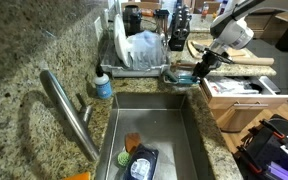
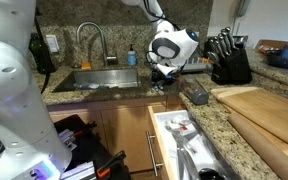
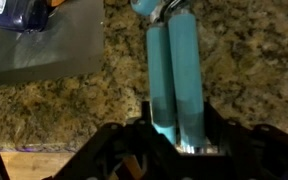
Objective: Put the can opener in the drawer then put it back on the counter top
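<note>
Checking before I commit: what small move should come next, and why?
Probably ease the gripper straight up: the can opener lies flat on the counter top between the jaws, which look slack around its teal handles, so a vertical lift should leave it undisturbed.

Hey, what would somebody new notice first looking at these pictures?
The teal can opener lies on the speckled granite counter top beside the sink, with the end effector straddling its handles. Below the counter's edge, a drawer stands open, white inside.
</note>
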